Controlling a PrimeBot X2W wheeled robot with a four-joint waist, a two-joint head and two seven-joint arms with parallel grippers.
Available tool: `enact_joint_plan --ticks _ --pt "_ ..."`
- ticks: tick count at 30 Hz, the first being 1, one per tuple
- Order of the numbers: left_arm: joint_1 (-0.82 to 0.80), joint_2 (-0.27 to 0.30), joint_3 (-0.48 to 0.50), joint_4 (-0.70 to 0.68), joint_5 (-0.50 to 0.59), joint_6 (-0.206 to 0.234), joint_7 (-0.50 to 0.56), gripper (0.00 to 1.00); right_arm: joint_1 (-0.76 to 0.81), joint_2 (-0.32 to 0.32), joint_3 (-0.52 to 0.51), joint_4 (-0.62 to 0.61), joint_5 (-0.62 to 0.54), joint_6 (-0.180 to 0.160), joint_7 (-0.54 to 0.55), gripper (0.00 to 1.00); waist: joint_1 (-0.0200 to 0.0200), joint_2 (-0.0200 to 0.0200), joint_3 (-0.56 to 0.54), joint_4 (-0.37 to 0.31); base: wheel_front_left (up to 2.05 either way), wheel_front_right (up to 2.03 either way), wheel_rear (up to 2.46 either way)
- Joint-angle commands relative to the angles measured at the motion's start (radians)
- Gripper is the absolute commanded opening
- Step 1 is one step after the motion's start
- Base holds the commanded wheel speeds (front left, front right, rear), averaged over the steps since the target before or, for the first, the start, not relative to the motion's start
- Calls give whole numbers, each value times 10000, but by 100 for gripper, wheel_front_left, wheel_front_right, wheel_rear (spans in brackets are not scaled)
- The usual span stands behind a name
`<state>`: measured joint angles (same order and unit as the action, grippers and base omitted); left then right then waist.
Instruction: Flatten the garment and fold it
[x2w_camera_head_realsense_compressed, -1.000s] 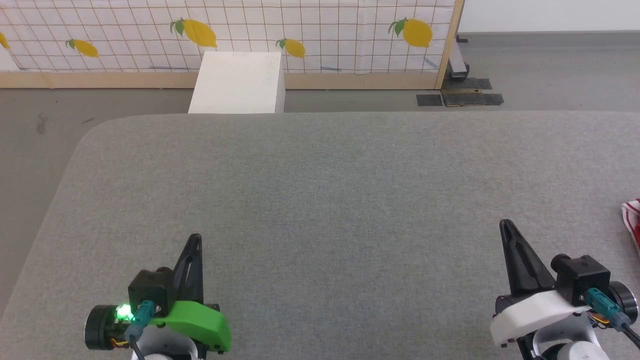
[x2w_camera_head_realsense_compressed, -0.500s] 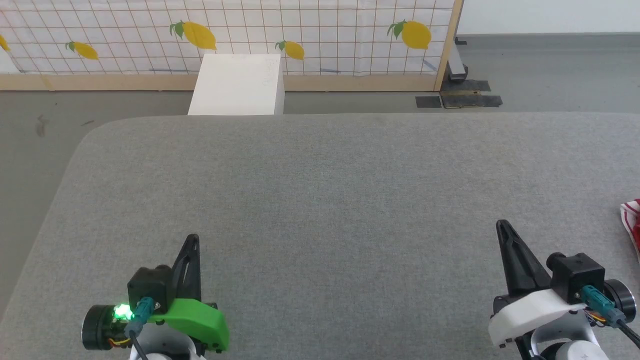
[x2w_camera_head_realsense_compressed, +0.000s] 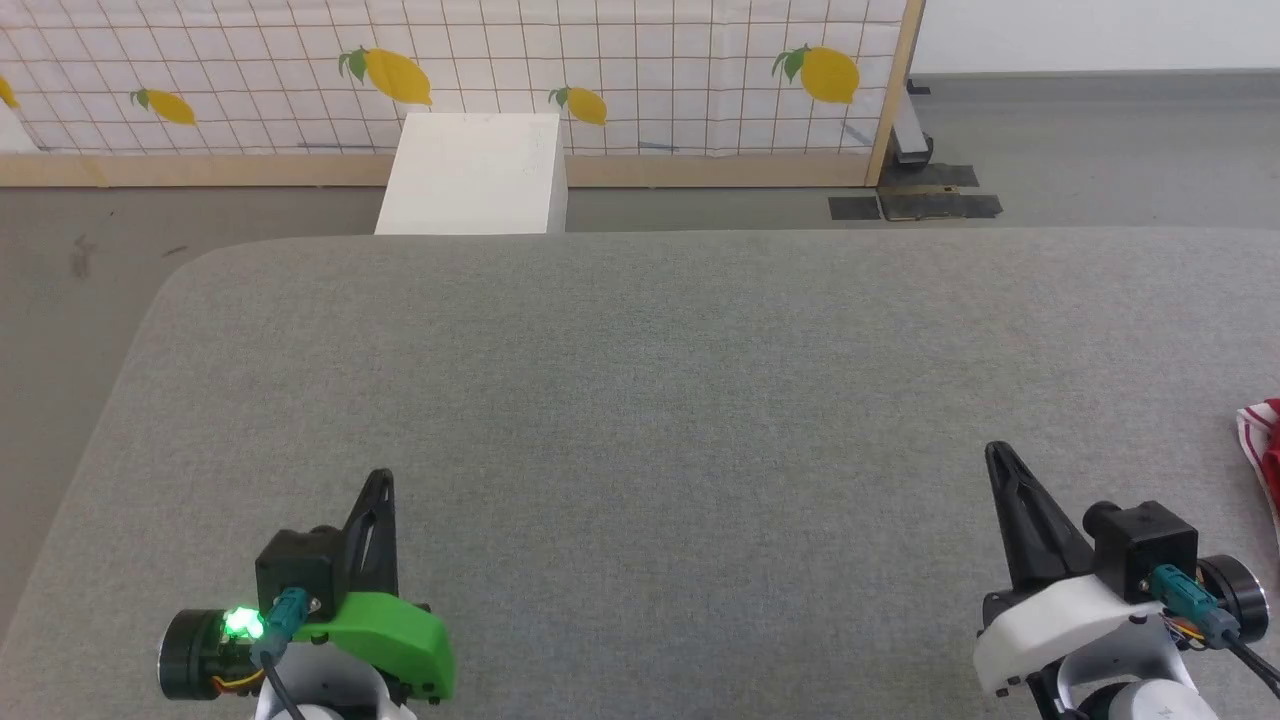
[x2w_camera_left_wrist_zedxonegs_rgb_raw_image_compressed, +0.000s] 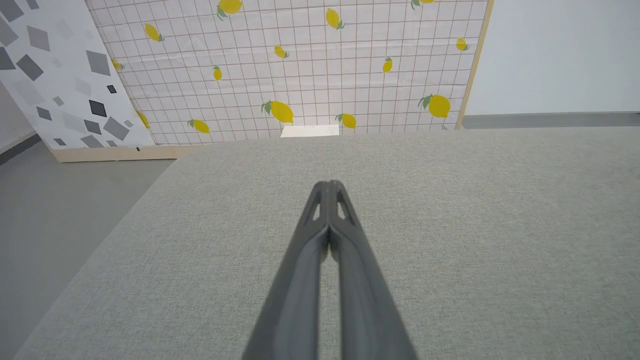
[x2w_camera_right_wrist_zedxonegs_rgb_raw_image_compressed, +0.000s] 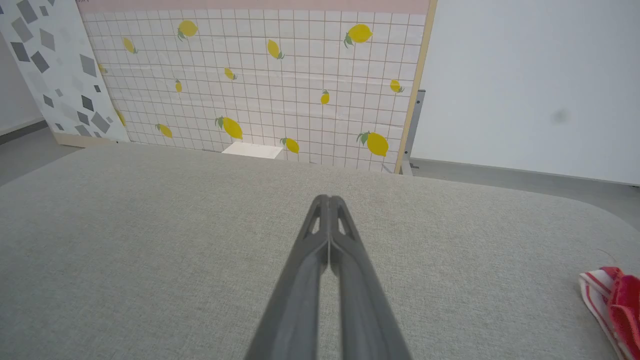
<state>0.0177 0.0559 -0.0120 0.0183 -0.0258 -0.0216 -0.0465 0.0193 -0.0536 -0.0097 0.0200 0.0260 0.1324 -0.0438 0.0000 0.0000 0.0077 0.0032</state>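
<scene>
**Fetch the jersey from the right first**

The left gripper (x2w_camera_head_realsense_compressed: 378, 482) and right gripper (x2w_camera_head_realsense_compressed: 996, 458) hover pinched shut and empty over the grey table (x2w_camera_head_realsense_compressed: 640, 380). The garment (x2w_camera_head_realsense_compressed: 1262, 440) lies at the right edge, well apart. The right claw should open, reach right and draw it centreward.

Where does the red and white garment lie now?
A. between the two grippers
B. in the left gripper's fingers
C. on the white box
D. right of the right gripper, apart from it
D: the garment lies at the head view's right edge, beyond the right gripper, not touching it.
</scene>
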Motion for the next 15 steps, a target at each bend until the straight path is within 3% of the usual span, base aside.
enact_joint_plan --ticks 1,15 --pt "-145 -47 41 -53 87 77 56 0 -159 27 23 -81 -80 -14 46 0 0 0 -5 -2 0 0 0" --pt "-167 -54 96 -143 205 173 339 0 -183 32 74 -164 -205 -16 317 0 0 0 -55 -23 0 0 0"
